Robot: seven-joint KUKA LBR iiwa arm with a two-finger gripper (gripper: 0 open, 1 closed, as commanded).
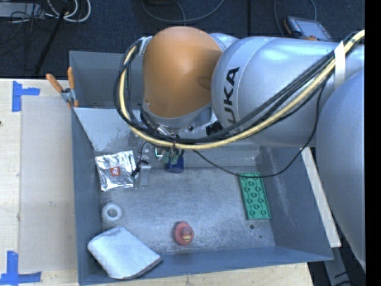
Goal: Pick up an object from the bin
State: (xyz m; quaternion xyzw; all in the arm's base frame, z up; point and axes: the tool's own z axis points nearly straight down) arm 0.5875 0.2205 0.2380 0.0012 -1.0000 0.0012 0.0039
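My gripper point(158, 155) hangs low over the back left part of the bin, under the arm's orange cover. A small dark blue block point(174, 164) lies right beside it on its right. A crinkled silver foil packet point(116, 170) with a red label lies just to its left, its right edge touching or nearly touching the gripper. Whether anything is held cannot be made out.
A grey tape roll point(111, 213) and a white folded cloth pad point(122, 252) lie in the front left corner. A small red ball-like thing point(183, 233) sits near the front wall. A green studded plate point(255, 196) lies at the right. The arm covers the bin's back.
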